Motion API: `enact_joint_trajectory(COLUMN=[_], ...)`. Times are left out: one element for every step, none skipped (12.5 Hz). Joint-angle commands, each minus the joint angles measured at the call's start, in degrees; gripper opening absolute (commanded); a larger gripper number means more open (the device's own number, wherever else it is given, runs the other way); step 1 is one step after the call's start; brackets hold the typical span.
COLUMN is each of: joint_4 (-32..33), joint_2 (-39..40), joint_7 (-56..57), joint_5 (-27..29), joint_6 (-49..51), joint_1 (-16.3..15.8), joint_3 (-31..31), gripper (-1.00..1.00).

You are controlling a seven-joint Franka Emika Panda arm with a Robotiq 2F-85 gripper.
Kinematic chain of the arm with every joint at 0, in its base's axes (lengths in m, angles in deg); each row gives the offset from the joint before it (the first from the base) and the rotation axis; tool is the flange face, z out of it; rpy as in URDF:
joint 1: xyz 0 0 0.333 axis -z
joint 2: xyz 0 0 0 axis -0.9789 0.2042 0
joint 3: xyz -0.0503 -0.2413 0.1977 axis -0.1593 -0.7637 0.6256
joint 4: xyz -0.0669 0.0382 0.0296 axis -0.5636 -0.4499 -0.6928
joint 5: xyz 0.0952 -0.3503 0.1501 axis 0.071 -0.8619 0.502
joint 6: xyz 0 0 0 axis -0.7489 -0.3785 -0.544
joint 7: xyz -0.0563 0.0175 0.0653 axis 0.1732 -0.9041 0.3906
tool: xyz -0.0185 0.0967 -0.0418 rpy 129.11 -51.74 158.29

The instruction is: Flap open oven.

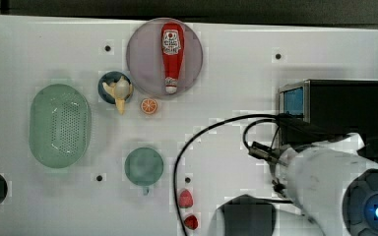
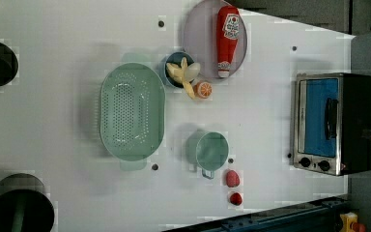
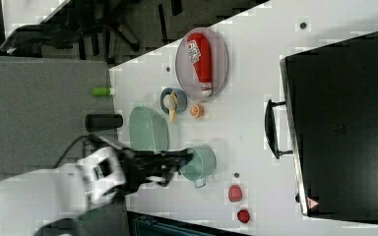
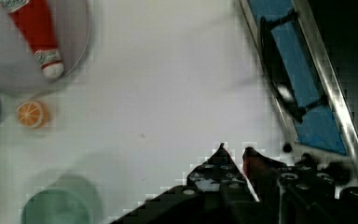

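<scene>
The oven (image 2: pixel 333 123) is a black box with a silver front frame, two dark knobs and a blue glass door. It stands at the top view's right (image 1: pixel 344 113) and fills the right view's right (image 3: pixel 344 123). Its door is shut, and the black bar handle (image 4: pixel 275 70) sticks out from the glass. My gripper (image 4: pixel 234 151) hovers over the white table in front of the oven (image 4: pixel 307 70), apart from the handle. Only a narrow gap parts its fingers, with nothing between them. In the right view the gripper (image 3: pixel 187 157) overlaps the green cup, and the white arm (image 1: pixel 325 182) is at the left, away from the oven.
A ketchup bottle (image 1: pixel 172 54) lies on a grey plate. Nearby are a blue bowl (image 1: pixel 114 87) and an orange slice (image 1: pixel 148 105). A green colander (image 1: pixel 60 125), a green cup (image 1: pixel 143 167) and two strawberries (image 1: pixel 186 199) sit on the table. A black cable (image 1: pixel 197 137) loops beside the arm.
</scene>
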Motion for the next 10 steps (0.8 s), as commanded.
enact_joint_trajectory(joint_4=[1.6, 1.6, 1.5, 1.5, 1.4, 1.4, 1.4, 1.4, 1.4, 1.4], joint_2=[3.4, 5.0, 6.7, 8.6, 10.4, 12.1, 13.7, 15.2, 16.5, 17.9], joint_7=[12.2, 15.6, 18.2, 19.8, 20.8, 21.4, 21.7, 21.8, 21.7, 21.7], joint_5=[-1.0, -1.0, -1.0, -1.0, -1.0, -1.0, -1.0, -1.0, -1.0, -1.0], joint_6=[-5.4, -7.2, -9.2, -11.2, -13.0, -15.0, -17.1, -19.2, -21.1, -22.5], joint_1=[0.9, 1.0, 1.1, 1.1, 1.1, 1.2, 1.2, 1.2, 1.2, 1.3], joint_3=[-3.3, -4.4, -5.4, -6.4, -7.2, -7.9, -8.6, -9.2, -9.6, -10.0], gripper=[-0.65, -0.65, -0.65, -0.65, -0.65, -0.65, -0.65, -0.65, -0.65, -0.65])
